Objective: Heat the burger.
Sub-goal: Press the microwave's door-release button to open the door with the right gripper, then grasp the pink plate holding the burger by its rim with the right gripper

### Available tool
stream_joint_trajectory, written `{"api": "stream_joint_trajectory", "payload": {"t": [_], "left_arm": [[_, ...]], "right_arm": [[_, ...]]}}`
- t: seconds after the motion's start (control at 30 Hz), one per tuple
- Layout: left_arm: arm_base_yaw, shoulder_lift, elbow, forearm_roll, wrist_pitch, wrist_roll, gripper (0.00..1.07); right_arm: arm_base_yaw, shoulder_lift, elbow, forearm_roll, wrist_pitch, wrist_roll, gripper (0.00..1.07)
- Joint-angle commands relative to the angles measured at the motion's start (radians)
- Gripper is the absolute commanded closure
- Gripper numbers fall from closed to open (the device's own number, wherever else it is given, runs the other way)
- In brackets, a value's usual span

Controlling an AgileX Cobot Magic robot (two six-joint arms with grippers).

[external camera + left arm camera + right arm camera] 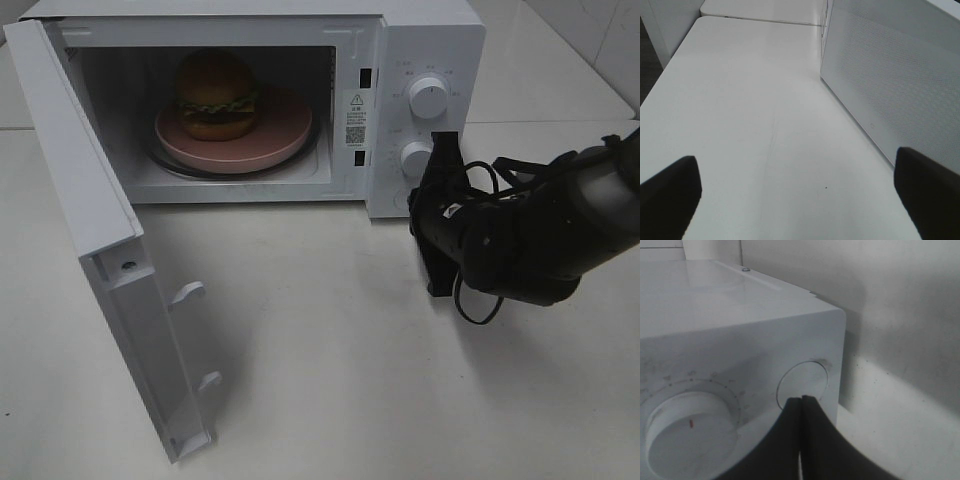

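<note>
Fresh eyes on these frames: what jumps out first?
The white microwave stands with its door swung wide open. Inside, the burger sits on a pink plate. The right gripper, jaws shut, has its tips at the round button next to a dial on the control panel. The left gripper hovers with jaws wide apart over the white table.

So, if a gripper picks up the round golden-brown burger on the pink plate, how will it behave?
The round golden-brown burger is stacked in layers, so it may shift apart if squeezed. Its glossy bun looks possibly slippery. It sits flat on the round pink plate, so rolling seems unlikely.
</note>
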Motion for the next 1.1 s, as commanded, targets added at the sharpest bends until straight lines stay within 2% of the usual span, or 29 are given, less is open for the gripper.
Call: {"api": "stream_joint_trajectory", "payload": {"t": [0.03,0.17,0.37,0.43,0.53,0.7,0.97,1.03,1.1], "left_arm": [[0.001,-0.022,0.003,0.002,-0.006,0.002,0.07],[0.001,-0.022,0.003,0.002,-0.006,0.002,0.07],[0.001,-0.022,0.003,0.002,-0.006,0.002,0.07],[0.001,-0.022,0.003,0.002,-0.006,0.002,0.07],[0.001,-0.022,0.003,0.002,-0.006,0.002,0.07],[0.001,-0.022,0.003,0.002,-0.006,0.002,0.07],[0.001,-0.022,0.003,0.002,-0.006,0.002,0.07],[0.001,-0.022,0.003,0.002,-0.006,0.002,0.07],[0.001,-0.022,0.003,0.002,-0.006,0.002,0.07]], "right_arm": [[0.003,-0.029,0.012,-0.022,0.0,-0.001,1.07],[0.003,-0.127,0.09,-0.036,0.038,-0.021,1.07],[0.003,-0.196,0.133,-0.04,0.086,-0.075,1.07],[0.003,-0.255,0.154,-0.052,0.168,-0.162,1.07],[0.003,-0.263,0.154,-0.06,0.192,-0.182,1.07],[0.003,-0.339,0.154,-0.121,0.354,-0.364,1.07],[0.002,-0.398,0.152,-0.124,0.463,-0.568,1.07],[0.0,-0.432,0.145,-0.124,0.575,-0.721,1.07],[0.0,-0.436,0.138,-0.124,0.609,-0.76,1.07]]}}
